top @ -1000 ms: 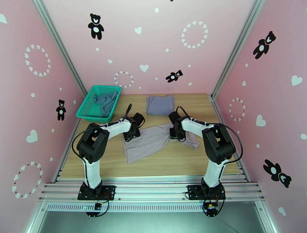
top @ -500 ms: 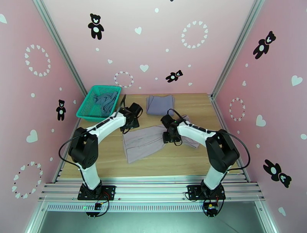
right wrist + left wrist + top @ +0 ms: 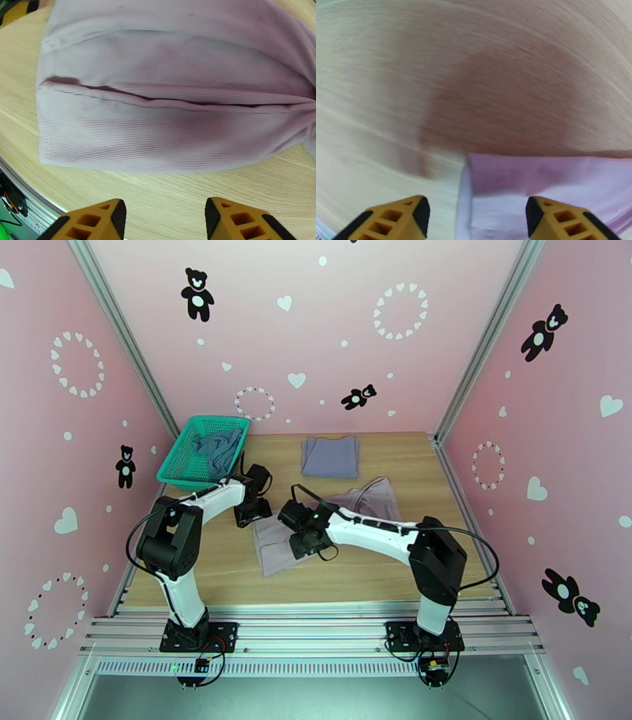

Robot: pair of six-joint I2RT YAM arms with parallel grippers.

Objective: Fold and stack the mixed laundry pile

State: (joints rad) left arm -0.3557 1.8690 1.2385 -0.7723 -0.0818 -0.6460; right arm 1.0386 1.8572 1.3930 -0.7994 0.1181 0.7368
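Mauve garment (image 3: 272, 549), wooden table (image 3: 355, 575), pink walls (image 3: 332, 319)

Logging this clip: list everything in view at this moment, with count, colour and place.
basket: 1, green mesh, back-left corner of the table
teal top: 1, dusty teal-blue, crumpled inside the basket
lavender garment: 1, grey-lavender, folded flat at back centre
mauve garment: 1, pale mauve, mid-table, part folded with a seam across it
table: 1, light wood
walls: 3, pink with black bear and white heart stickers
rails: silver aluminium, along the near edge
left gripper: 1, yellow fingers, open, at the mauve garment's corner
right gripper: 1, yellow fingers, open, beside the mauve garment's edge
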